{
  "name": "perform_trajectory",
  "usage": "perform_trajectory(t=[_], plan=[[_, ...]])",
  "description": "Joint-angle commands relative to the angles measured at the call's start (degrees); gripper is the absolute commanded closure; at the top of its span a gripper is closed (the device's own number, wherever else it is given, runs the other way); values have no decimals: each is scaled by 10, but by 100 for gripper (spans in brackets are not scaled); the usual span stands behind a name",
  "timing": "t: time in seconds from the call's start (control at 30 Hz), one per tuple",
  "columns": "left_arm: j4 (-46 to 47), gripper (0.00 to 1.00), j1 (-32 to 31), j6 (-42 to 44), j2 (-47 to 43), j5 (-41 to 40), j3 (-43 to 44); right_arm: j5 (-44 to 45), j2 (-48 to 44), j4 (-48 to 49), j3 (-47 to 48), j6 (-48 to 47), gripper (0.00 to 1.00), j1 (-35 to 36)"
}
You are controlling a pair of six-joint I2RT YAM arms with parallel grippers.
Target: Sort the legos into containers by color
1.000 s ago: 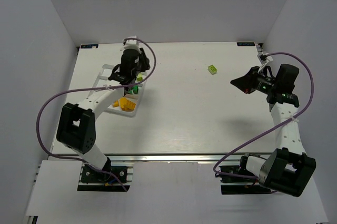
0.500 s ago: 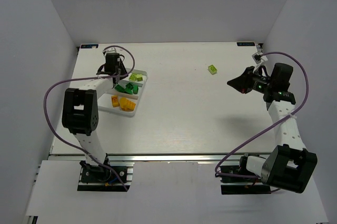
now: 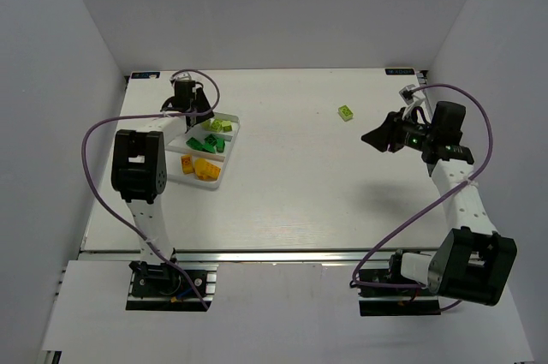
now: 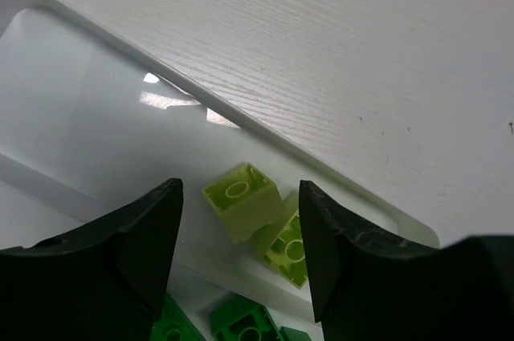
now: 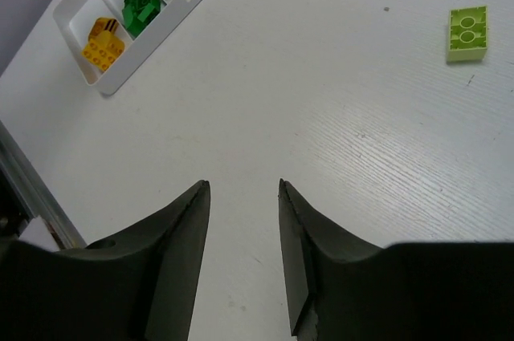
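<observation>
The white divided tray (image 3: 229, 155) lies at the left of the table. It holds orange-yellow bricks (image 3: 199, 167), dark green bricks (image 3: 205, 143) and pale lime bricks (image 3: 219, 125) in separate compartments. My left gripper (image 3: 200, 117) is open and empty at the tray's far end. In the left wrist view it (image 4: 239, 188) hovers just above two lime bricks (image 4: 241, 200) in their compartment, not touching them. One lime brick (image 3: 346, 112) lies alone on the table, also in the right wrist view (image 5: 467, 33). My right gripper (image 3: 370, 137) is open and empty, in the air just right of it.
Dark green bricks (image 4: 241, 321) show below the divider in the left wrist view. The right wrist view shows the tray (image 5: 161, 36) at far upper left. White walls close in the table at the left, back and right.
My left arm has folded back, and its gripper has moved from over the tray to the tray's far end. My right gripper has shifted left toward the lone lime brick.
</observation>
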Motion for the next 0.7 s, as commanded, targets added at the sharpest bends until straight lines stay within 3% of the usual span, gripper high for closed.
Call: perform_trajectory(t=[0.0,0.17,0.3,0.43,0.53,0.67], plan=[[-3,30,5,3,-29,3,11,17,9,1,11,-24,54,9],[-11,29,5,2,-68,23,2,58,20,-6,19,-29,50,23],[54,36,-4,-18,-173,56,-89,142,37,10,38,-45,42,42],[112,47,-9,-35,-324,129,-238,256,149,-32,154,-87,37,67],[147,37,-9,-22,-429,200,-324,301,242,-105,258,-106,28,85],[137,28,-9,10,-526,276,-369,360,348,-137,369,-137,21,122]])
